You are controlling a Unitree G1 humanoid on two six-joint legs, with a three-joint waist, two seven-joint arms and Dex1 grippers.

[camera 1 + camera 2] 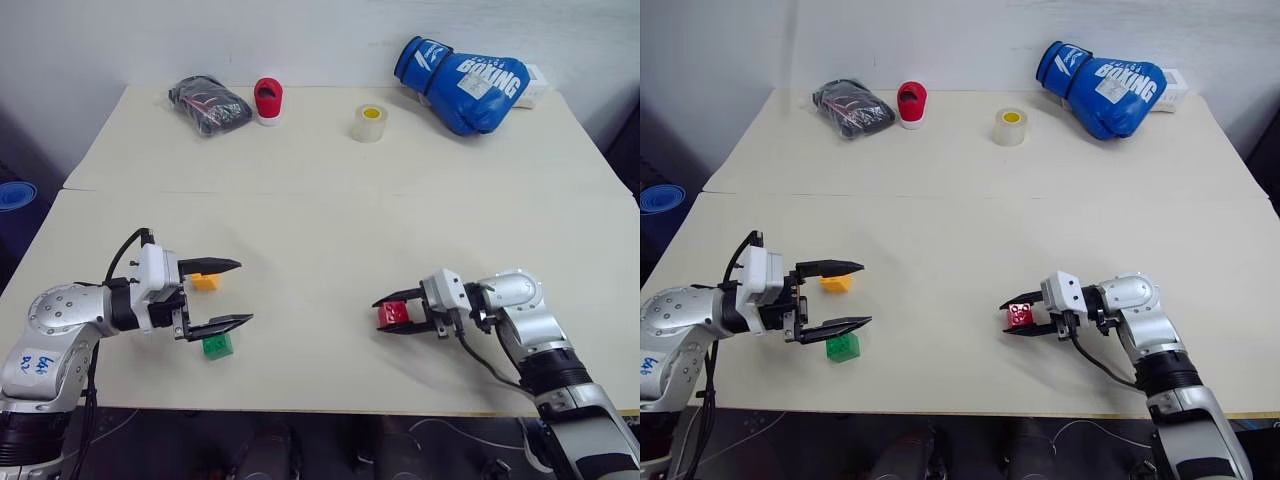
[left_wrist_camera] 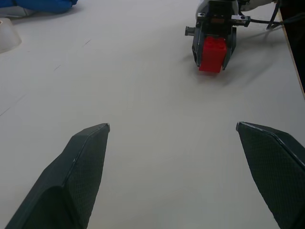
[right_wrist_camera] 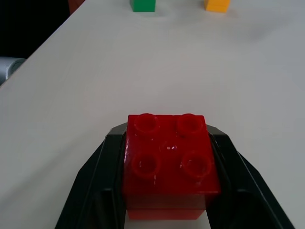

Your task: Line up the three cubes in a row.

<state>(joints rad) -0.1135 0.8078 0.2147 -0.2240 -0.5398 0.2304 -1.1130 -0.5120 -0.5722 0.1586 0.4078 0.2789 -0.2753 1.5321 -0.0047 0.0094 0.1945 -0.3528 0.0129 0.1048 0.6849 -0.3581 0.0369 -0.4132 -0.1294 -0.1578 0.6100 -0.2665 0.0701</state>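
Note:
My right gripper [image 1: 392, 315] is shut on the red cube [image 3: 169, 164], holding it by its sides just above the table near the front right, fingers pointing left. The green cube [image 1: 218, 346] lies on the table at the front left, and the yellow-orange cube [image 1: 205, 282] lies a little behind it. My left gripper [image 1: 228, 293] hangs open over these two, one finger above each, touching neither as far as I can tell. Across the table, the left wrist view takes in the red cube [image 2: 212, 54] between the right gripper's fingers.
Along the far edge of the table [image 1: 330, 220] lie a black bundle [image 1: 208, 103], a red-and-white cylinder [image 1: 268, 101], a clear tape roll [image 1: 369, 122] and a blue boxing glove [image 1: 462, 82]. The table's front edge runs close in front of both grippers.

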